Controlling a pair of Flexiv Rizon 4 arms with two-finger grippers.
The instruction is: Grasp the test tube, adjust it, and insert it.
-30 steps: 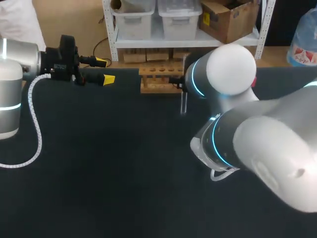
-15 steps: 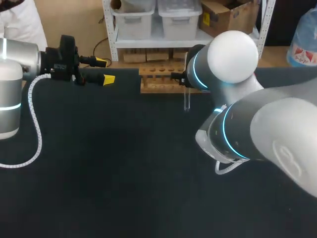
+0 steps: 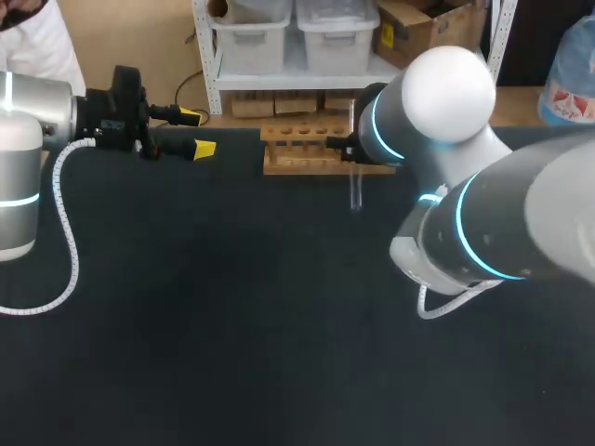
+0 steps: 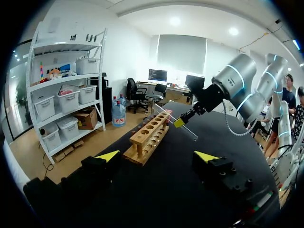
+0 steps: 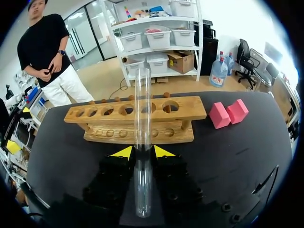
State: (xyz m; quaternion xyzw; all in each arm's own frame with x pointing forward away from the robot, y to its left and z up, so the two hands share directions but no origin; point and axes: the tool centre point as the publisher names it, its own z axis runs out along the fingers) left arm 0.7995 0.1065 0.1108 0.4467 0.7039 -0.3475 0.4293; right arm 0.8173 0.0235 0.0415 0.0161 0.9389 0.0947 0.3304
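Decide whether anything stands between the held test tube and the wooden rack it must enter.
Nothing visible does. The right gripper is shut on the test tube, the wooden rack lies directly ahead, and the pink blocks sit off beside its end.

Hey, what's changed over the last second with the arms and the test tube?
The right tool, shut on the test tube, carried it slightly rightward in the head view, along the front of the wooden rack. Nothing was let go. The left tool, open, and the rack stayed put.
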